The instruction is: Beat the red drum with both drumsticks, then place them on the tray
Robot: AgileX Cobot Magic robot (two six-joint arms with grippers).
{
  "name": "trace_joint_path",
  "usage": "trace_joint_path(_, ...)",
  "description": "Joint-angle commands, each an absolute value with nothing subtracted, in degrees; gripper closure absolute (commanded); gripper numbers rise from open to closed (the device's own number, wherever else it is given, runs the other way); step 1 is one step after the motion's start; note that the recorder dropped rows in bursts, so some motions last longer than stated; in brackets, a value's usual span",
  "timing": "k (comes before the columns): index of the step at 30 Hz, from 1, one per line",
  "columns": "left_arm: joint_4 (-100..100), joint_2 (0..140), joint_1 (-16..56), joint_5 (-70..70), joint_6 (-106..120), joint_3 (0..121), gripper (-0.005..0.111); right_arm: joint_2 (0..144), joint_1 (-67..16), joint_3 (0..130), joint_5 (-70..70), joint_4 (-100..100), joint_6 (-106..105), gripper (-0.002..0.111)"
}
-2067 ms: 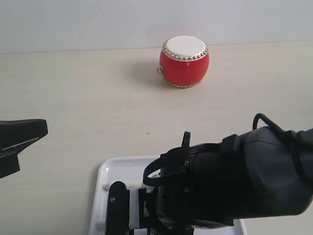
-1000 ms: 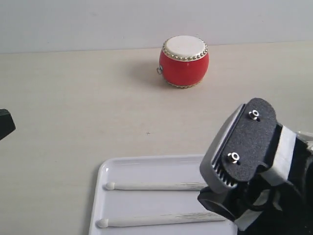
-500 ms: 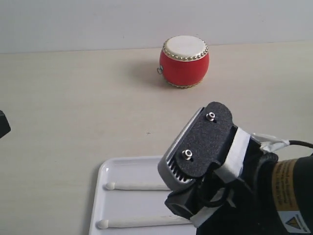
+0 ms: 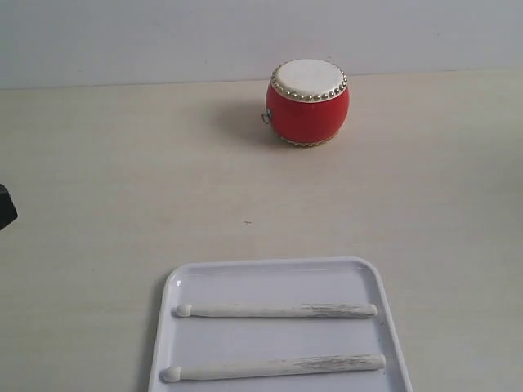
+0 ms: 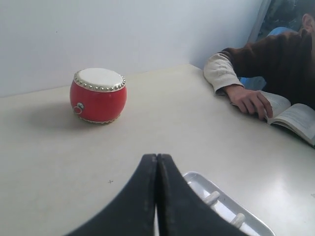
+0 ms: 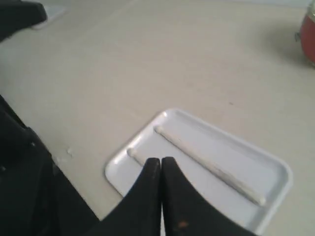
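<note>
Left gripper closed, its two black fingers pressed flat together with nothing held; right gripper likewise closed and empty, tips meeting along their length; a dark corner of the left arm shows at the exterior view's left edge

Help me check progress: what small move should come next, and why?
Probably just retreat and stop: the drumsticks lie side by side in the tray, clear of the red drum, and the left hand and right hand are shut, holding nothing.

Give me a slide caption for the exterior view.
Both drumsticks lie parallel in the white tray; the red drum stands apart on the table.
</note>
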State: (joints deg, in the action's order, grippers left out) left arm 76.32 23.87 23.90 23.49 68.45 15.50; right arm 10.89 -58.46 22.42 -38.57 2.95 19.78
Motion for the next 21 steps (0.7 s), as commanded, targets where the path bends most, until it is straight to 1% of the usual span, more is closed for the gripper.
trace_joint_path(1, 77.1, 23.7, 24.0, 23.8, 68.0, 15.9, 0.107, 1.2, -48.7, 20.4, -27.5, -4.3, 4.7, 0.108)
trace_joint_path(2, 77.1, 23.7, 24.0, 24.1, 68.0, 15.9, 0.107, 0.0, -47.4, 20.3, -27.5, -4.0, 4.6, 0.108)
trace_joint_path(3, 77.0, 23.8, 24.0, 24.5, 68.0, 15.9, 0.107, 0.0, -43.4, 19.7, -27.5, -5.7, 4.7, 0.108)
trace_joint_path(4, 77.0, 23.7, 24.0, 24.5, 68.0, 15.9, 0.107, 0.0, -41.5, 19.5, -28.2, -7.6, 4.5, 0.108)
trace_joint_path(5, 77.3, 23.8, 24.0, 24.6, 68.0, 15.9, 0.107, 0.0, -35.5, 19.2, -27.1, -13.1, 2.8, 0.108)
trace_joint_path(7, 77.3, 23.8, 24.0, 24.6, 68.0, 15.9, 0.107, 0.0, -28.6, 19.2, -26.1, -16.7, -0.6, 0.108)
trace_joint_path(9, 77.3, 23.8, 24.0, 25.3, 68.0, 15.9, 0.107, 0.0, -17.5, 19.2, -26.5, -18.7, -0.4, 0.108)
trace_joint_path(11, 77.3, 23.8, 24.0, 25.3, 68.0, 15.9, 0.107, 0.0, -8.3, 19.2, -26.7, -18.6, -0.3, 0.108)
trace_joint_path(12, 77.3, 23.8, 24.0, 25.3, 68.1, 15.9, 0.107, 0.0, -5.9, 19.2, -26.7, -18.5, -0.3, 0.108)
trace_joint_path(15, 77.3, 23.8, 24.0, 25.3, 68.3, 15.9, 0.107, 0.0, -1.5, 19.2, -26.7, -18.4, -0.3, 0.108)
trace_joint_path(21, 77.3, 23.8, 24.0, 25.3, 68.3, 15.9, 0.107, 0.0, -1.1, 19.2, -26.8, -18.4, -0.3, 0.108)
